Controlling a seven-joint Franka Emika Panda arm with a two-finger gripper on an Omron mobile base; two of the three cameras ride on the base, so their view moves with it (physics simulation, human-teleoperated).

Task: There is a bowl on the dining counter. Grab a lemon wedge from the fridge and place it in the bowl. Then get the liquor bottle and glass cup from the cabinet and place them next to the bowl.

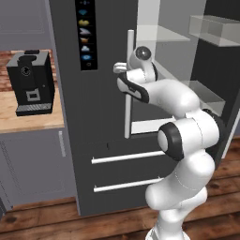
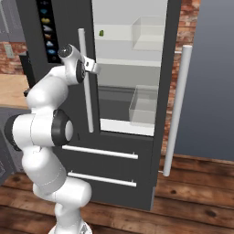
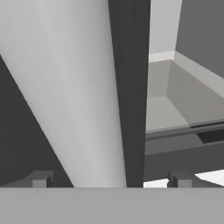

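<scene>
The fridge [image 1: 105,122] is dark grey and its right door [image 2: 170,68] stands swung open, so the pale shelves inside show. A small yellow-green lemon wedge [image 2: 101,33] lies on an upper shelf. My gripper [image 1: 120,68] [image 2: 96,67] is at the long silver handle [image 1: 127,119] [image 2: 87,105] of the shut left door. In the hand view that handle [image 3: 74,87] runs up close between my gripper's [image 3: 110,180] two fingertips, and the jaws stand open around it. The bowl, dining counter, liquor bottle and glass cup are out of view.
A black coffee machine [image 1: 30,82] stands on a wood worktop [image 1: 28,119] left of the fridge. Clear bins [image 2: 144,105] [image 1: 215,28] sit inside it. Two drawers with bar handles [image 1: 126,157] lie below the doors. The open door's handle [image 2: 178,105] juts out at the right.
</scene>
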